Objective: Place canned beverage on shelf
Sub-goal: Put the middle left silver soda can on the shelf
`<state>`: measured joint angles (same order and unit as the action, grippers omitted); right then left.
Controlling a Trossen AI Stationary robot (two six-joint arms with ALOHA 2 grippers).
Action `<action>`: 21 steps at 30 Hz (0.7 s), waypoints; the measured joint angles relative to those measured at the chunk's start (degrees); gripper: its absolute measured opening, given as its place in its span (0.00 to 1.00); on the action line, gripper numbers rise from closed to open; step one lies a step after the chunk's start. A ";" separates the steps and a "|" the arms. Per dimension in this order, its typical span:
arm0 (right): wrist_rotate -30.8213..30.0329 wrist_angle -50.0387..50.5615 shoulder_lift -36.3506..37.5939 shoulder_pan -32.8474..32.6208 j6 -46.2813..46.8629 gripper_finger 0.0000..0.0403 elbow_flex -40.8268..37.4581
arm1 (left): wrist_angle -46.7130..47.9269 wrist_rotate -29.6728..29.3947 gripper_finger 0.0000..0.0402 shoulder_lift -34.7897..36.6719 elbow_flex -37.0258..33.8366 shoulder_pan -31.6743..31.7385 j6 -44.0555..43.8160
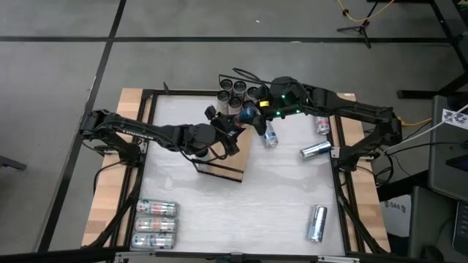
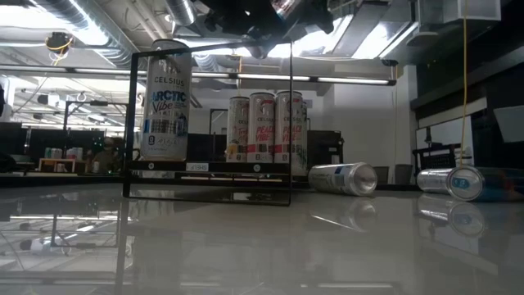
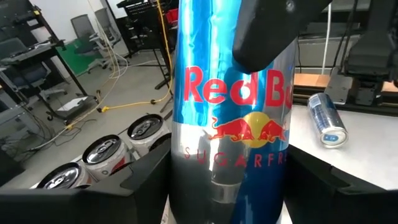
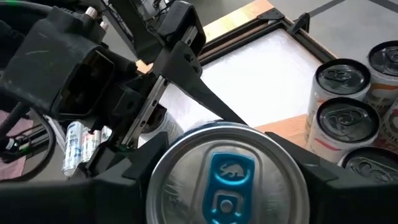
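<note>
Pinching the upright blue Red Bull can [image 3: 230, 124] at its top with the right gripper [image 4: 230, 177], in the air over the shelf [image 1: 238, 157]. Flanking the can's lower body with the left gripper [image 3: 227, 193]; gripping or already loosened, not being possible to tell.

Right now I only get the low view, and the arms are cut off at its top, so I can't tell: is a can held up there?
Observer: Yes. A Red Bull can sits between the left gripper's jaws.
Operator: And the right gripper?
Observer: The right gripper grips the same can at its lid end, above the shelf.
Operator: Any cans I miss?
Observer: Three cans lie in a row on the left arm's side of the table.
</note>
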<state>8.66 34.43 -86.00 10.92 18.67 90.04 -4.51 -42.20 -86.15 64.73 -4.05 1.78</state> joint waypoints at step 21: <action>2.96 1.19 0.00 -0.07 -4.39 0.55 0.04 | 0.96 2.78 0.61 -0.02 -0.02 -1.21 -0.04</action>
<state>11.62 35.62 -86.00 10.85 14.28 90.08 -3.55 -39.42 -86.17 64.71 -5.26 1.74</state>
